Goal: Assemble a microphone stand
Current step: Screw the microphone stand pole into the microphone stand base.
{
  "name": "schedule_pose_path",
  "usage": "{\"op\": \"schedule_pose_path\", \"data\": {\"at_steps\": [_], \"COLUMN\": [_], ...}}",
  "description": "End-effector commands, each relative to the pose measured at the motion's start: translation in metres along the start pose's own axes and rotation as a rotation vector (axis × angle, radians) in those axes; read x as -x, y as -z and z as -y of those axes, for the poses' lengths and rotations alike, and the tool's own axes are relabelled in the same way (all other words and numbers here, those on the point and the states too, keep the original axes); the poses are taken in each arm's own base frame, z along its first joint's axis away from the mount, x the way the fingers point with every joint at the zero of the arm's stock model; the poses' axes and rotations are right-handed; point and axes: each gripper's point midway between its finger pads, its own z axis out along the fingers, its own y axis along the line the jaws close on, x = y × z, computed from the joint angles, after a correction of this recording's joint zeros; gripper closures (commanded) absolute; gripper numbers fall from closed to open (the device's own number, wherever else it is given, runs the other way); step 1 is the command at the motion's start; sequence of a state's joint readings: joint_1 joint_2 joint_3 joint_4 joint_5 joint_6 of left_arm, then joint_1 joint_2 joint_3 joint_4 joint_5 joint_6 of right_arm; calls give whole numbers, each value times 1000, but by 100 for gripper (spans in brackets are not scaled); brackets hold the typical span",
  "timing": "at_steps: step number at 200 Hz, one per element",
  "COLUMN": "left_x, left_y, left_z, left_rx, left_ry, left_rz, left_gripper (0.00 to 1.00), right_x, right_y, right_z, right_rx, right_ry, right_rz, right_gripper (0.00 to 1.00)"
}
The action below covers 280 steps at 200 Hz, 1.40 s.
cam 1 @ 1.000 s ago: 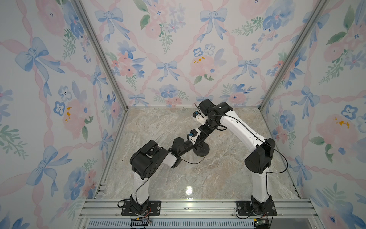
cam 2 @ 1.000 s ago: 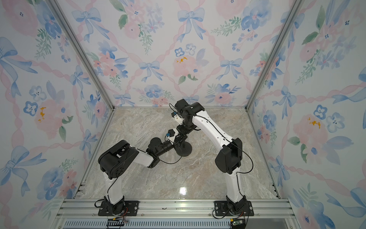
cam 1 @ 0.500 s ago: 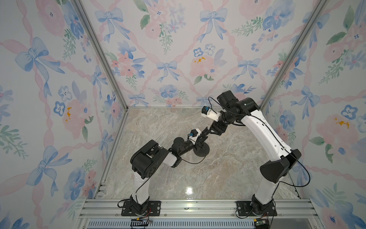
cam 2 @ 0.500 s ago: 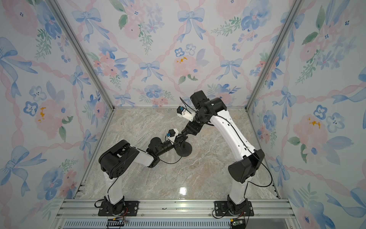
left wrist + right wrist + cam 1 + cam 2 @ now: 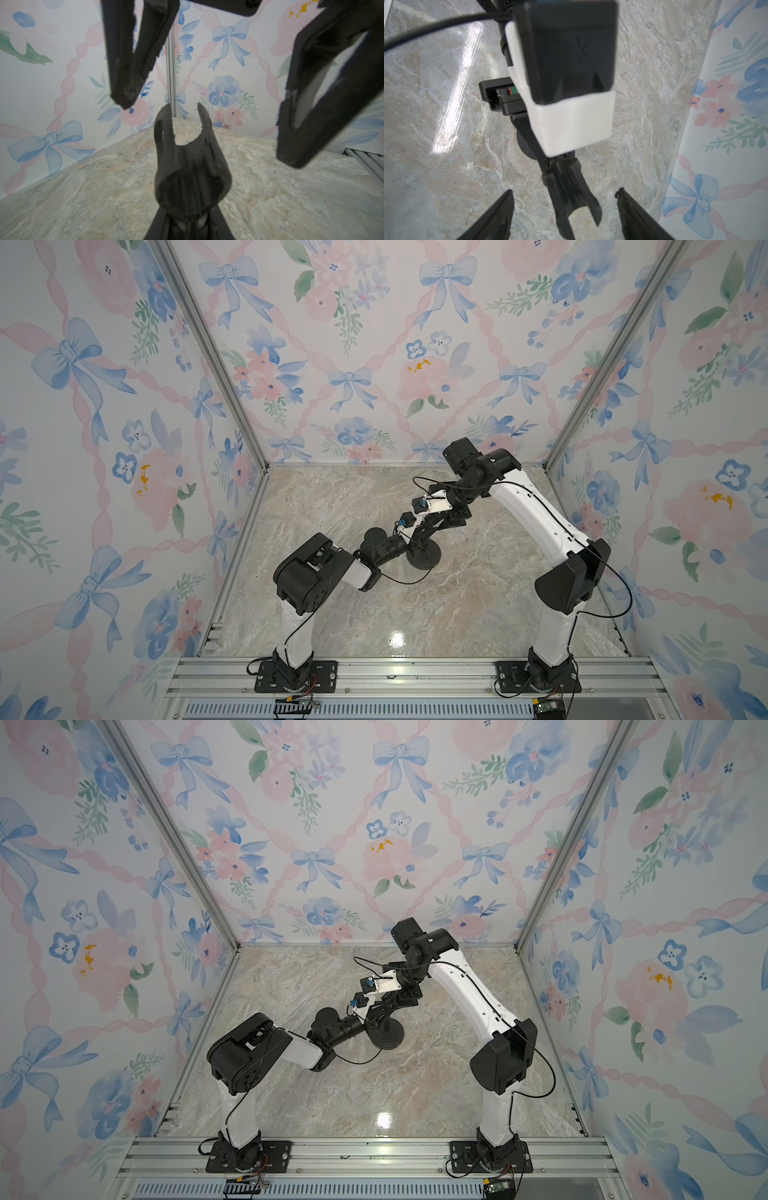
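Status: left gripper (image 5: 188, 225) clenched on microphone stand (image 5: 187, 182) below clip head (image 5: 205, 128); right gripper (image 5: 564, 197) released, jaws spread either side of head. Stand looks joined, disc base (image 5: 424, 560) flat on table (image 5: 457, 614). You have only letting go left.

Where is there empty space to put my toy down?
The marble table is bare in front, between the left arm and right arm by the metal rail, and in the back left corner. It's crowded mid-table, where both arms meet over the microphone stand.
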State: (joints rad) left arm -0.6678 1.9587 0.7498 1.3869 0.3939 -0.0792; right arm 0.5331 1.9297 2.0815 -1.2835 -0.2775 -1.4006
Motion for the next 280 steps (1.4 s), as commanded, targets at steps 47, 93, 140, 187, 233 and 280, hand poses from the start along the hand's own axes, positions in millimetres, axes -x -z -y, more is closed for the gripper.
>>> {"op": "schedule_pose_path", "data": {"at_steps": [47,93,140,187,233,280], "left_x": [-13,-15,-13,-15,-9,-7], "left_y": [1,1,2,5,9,12], "left_z": [12,11,6,1,-1,-2], "left_rx": [-50,-44,-28,-8,3,12], "left_ry": [24,28,34,58,49,47], "left_rz": [-45,-49,-47,-51,-45,-41], "left_gripper": [100,93,85,79,76,61], "right_x": [-3,0,6,21,25,22], "right_y": [-22,-28,-35,-49,-51,-63], "right_z": [-12,-26,-24,-21,-24,-42], "right_rx": [126,193,168,153,162,189], "right_ry": [-2,-85,-178,-304,-486,-716], "right_rz": [-34,-41,-69,-129,-172,-283], "right_gripper": [46,64,65,64,68,73]}}
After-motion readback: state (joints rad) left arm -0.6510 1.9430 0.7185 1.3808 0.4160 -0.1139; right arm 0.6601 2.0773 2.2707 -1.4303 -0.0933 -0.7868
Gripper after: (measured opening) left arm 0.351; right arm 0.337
